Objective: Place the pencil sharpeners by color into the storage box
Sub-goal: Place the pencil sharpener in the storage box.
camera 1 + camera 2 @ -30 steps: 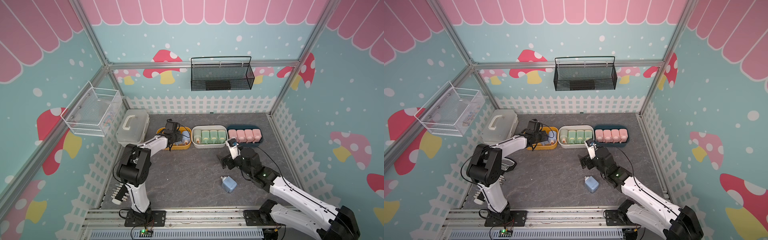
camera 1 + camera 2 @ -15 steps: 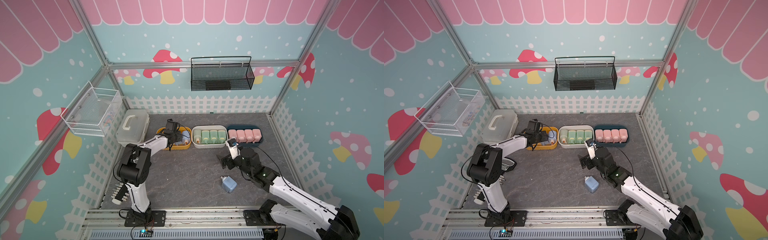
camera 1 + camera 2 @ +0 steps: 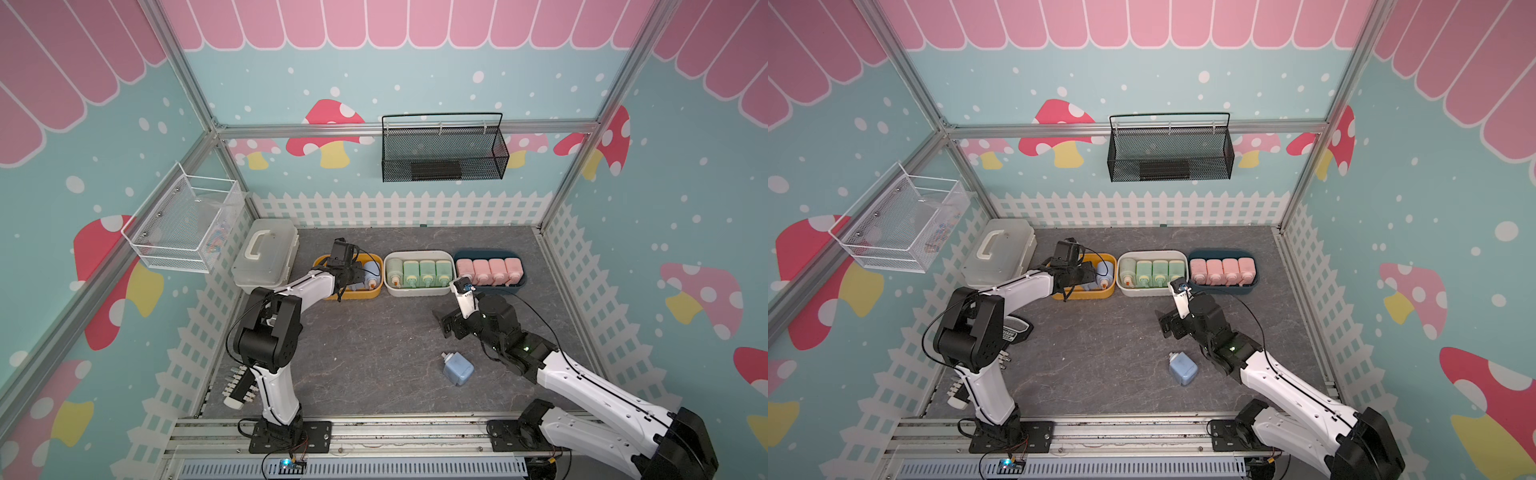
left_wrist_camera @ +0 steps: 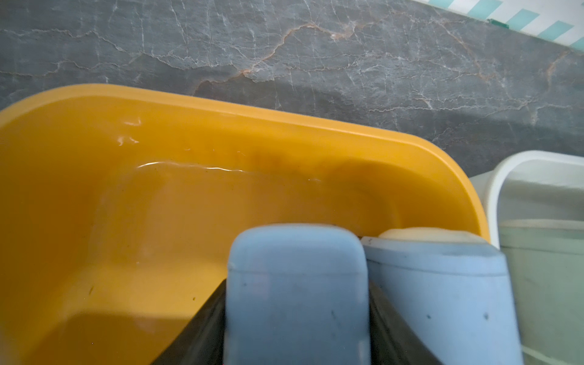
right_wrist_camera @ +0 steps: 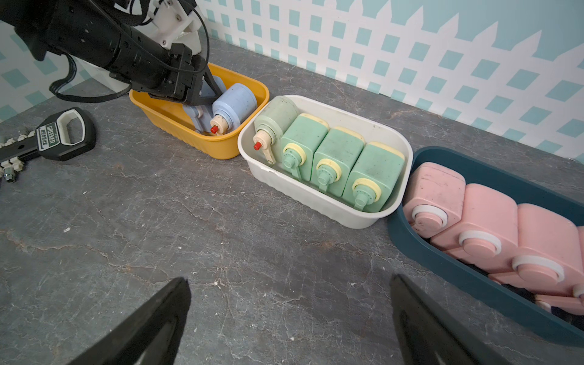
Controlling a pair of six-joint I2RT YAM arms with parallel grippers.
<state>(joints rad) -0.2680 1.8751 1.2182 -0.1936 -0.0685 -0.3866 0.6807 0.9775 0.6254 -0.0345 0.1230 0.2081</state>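
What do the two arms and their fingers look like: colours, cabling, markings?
Both match. Left arm and right arm: glossy white link shells, black joint housings, black bases. Thin black cables loop along each. A green light glows on a black joint of the right arm. Fingers are matte black and wedge-shaped.

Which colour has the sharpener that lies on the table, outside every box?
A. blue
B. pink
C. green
A: the lone sharpener on the grey table, in front of the boxes, is blue in both top views.
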